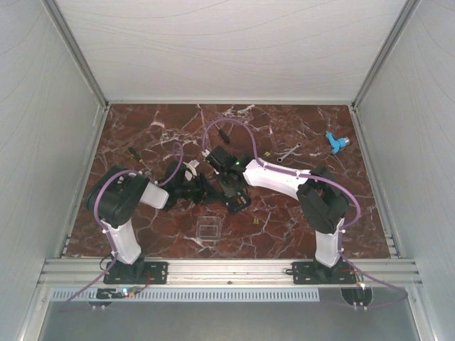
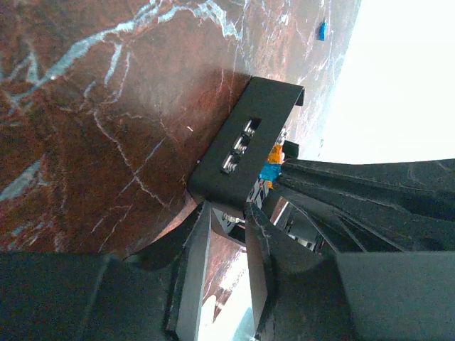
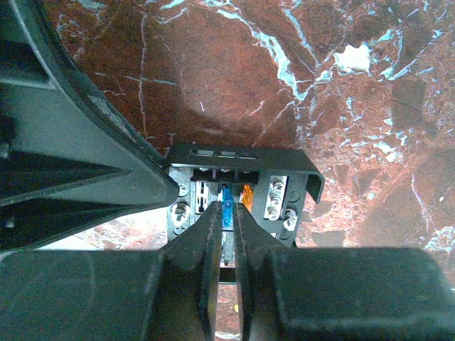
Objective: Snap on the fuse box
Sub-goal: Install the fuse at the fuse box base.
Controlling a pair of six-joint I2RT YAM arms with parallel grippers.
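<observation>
Near the middle of the worktop (image 1: pixel 153 135), between the two arms, the fuse box (image 3: pixel 242 158) is sitting with its open face turned toward the right wrist camera. Its slots are showing metal terminals, a blue fuse (image 3: pixel 226 196) and an orange fuse (image 3: pixel 247 193). The right pincer (image 3: pixel 226 214) is reaching straight into that face, its fingers drawn nearly together and pinching the blue fuse. The left pincer (image 2: pixel 226 217) is coming in from the box's side and is part open at one edge of the box, with a finger touching its corner. Whether the box is resting on the worktop or raised off it cannot be told, though it is casting a shadow on the marble.

Just nearer the arm bases, a clear square lid (image 1: pixel 207 230) is lying flat, apart from both pincers. Farther off are lying a screwdriver (image 1: pixel 137 156) to the left, a wrench (image 1: pixel 288 152) to the right, and a blue part (image 1: pixel 335 143) near the far right corner.
</observation>
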